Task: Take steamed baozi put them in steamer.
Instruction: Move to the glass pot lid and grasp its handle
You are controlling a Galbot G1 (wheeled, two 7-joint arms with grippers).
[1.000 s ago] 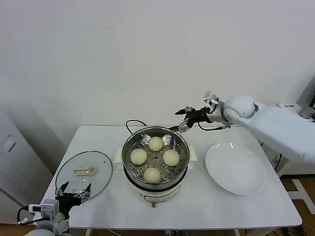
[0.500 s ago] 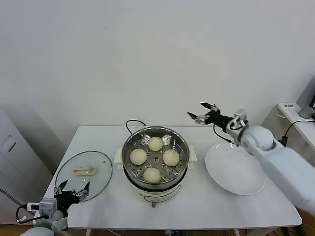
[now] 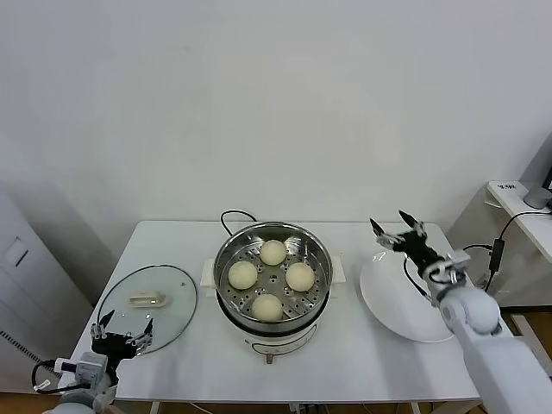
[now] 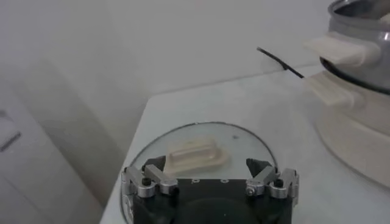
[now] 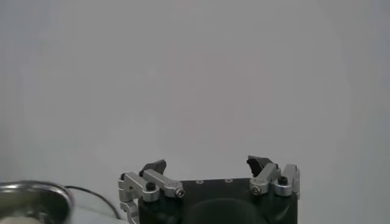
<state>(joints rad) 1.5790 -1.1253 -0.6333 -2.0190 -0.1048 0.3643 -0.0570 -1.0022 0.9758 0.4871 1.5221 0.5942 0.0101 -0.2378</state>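
Observation:
Several cream-white steamed baozi (image 3: 272, 252) lie on the perforated tray inside the shiny steel steamer (image 3: 321, 255) at the table's middle. My right gripper (image 3: 395, 234) hangs open and empty above the white plate, to the right of the steamer, fingers pointing up toward the wall. In the right wrist view its open gripper (image 5: 208, 165) faces bare wall, with the steamer's rim (image 5: 30, 189) at one corner. My left gripper (image 3: 122, 332) is parked open at the table's front left corner, over the near edge of the glass lid (image 4: 195, 143).
A flat white plate (image 3: 401, 302) lies right of the steamer under my right arm. The glass lid (image 3: 147, 304) with a cream handle (image 3: 147, 299) lies flat to the left. A black cord (image 3: 235, 216) loops behind the steamer.
My right arm has swung from the steamer's back rim rightward and toward me, ending over the plate. The left gripper has shifted slightly sideways. The baozi have not moved.

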